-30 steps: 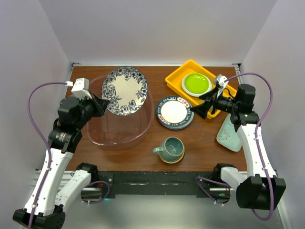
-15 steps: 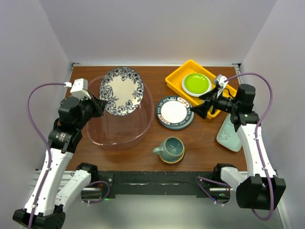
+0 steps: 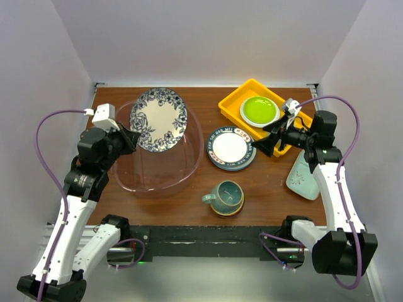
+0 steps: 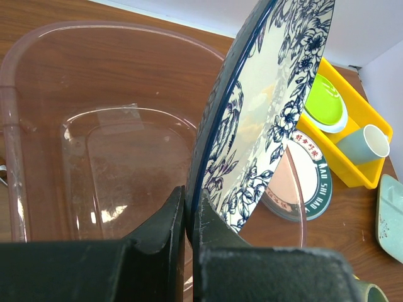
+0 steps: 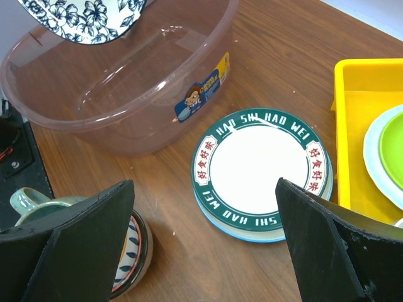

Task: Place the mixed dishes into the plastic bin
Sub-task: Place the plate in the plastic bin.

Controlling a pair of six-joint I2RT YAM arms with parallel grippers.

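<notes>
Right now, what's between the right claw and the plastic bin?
The lettered green-rimmed plate lies between the open right claw and the bin; nothing else is in that stretch. The top view shows it best, and the right wrist view confirms it.

Table (image 3: 271, 189): brown wood grain, matte, fills the floor of the enclosure.

Walls (image 3: 208, 38): plain white, on the far side and both flanks.

Yellow tray (image 3: 232, 100): rectangular, raised rim, at the far right corner of the table, set at an angle to the table edges. Also seen from the left wrist (image 4: 371, 116) and the right wrist (image 5: 352, 126).

Lime-green plate (image 3: 259, 110): round, white rim, lies flat inside the tray toward its far end (image 4: 327, 107) (image 5: 393, 151).

Small cup (image 4: 368, 143): pale, white inside, in the tray just beside the plate. Upright or tilted: cannot tell.

Black rail (image 3: 208, 242): runs along the table's near edge.
</notes>
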